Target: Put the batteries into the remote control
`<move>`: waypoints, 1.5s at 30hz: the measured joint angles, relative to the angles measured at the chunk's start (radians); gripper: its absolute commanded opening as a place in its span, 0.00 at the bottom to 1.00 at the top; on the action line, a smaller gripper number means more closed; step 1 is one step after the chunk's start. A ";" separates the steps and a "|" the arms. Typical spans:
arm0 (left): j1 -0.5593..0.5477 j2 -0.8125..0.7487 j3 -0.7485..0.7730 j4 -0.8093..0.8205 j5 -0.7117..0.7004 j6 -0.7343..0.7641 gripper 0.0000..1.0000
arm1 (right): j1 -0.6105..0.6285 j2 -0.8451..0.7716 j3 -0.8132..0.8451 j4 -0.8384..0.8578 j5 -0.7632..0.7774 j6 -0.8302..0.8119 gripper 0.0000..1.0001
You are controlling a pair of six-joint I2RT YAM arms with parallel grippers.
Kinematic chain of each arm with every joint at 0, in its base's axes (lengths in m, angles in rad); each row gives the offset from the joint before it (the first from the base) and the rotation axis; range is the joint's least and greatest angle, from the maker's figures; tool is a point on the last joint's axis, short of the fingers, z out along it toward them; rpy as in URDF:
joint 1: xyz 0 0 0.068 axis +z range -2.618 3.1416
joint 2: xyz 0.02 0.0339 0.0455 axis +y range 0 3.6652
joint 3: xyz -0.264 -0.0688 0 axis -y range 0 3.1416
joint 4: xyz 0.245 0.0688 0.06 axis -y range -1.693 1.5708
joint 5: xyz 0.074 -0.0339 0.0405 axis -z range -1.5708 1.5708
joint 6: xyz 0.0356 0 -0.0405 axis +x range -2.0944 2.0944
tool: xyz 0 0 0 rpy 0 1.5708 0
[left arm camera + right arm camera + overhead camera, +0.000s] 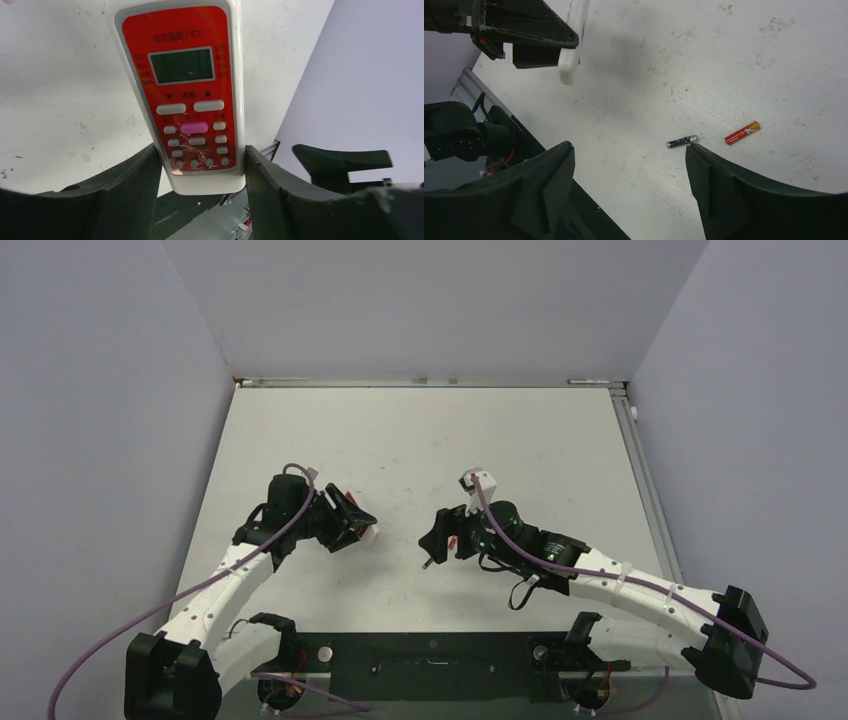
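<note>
Right pincer [629, 150] jaws wide apart, nothing between. Dark battery [682, 141] lies on scuffed white surface [704, 60], just beside one fingertip; reddish battery [742, 133] near it, not touching. Top left: left pincer [544, 37] grips white remote control [572, 45], seen edge-on.

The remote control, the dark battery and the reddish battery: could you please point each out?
remote control [182, 66], left wrist view, on its small screen.
dark battery [682, 141], right wrist view, middle of its body.
reddish battery [742, 133], right wrist view, middle of its body.

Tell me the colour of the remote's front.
The remote control front is red; left wrist view.
</note>
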 measured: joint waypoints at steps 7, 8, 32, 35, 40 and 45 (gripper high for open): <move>-0.045 -0.035 -0.020 0.073 -0.003 -0.130 0.00 | 0.093 0.129 0.039 0.053 0.032 0.018 0.76; -0.050 -0.042 -0.022 0.080 -0.005 -0.141 0.00 | 0.101 0.138 0.047 0.058 0.038 0.018 0.76; -0.224 -0.091 -0.052 0.230 -0.098 -0.364 0.00 | 0.196 0.313 0.176 0.185 0.208 0.006 0.55; -0.234 -0.097 -0.055 0.237 -0.102 -0.372 0.00 | 0.204 0.319 0.179 0.187 0.230 0.000 0.50; -0.251 -0.105 -0.060 0.239 -0.109 -0.385 0.00 | 0.211 0.320 0.180 0.188 0.258 -0.010 0.37; -0.268 -0.117 -0.064 0.249 -0.113 -0.394 0.00 | 0.214 0.320 0.180 0.192 0.270 -0.012 0.22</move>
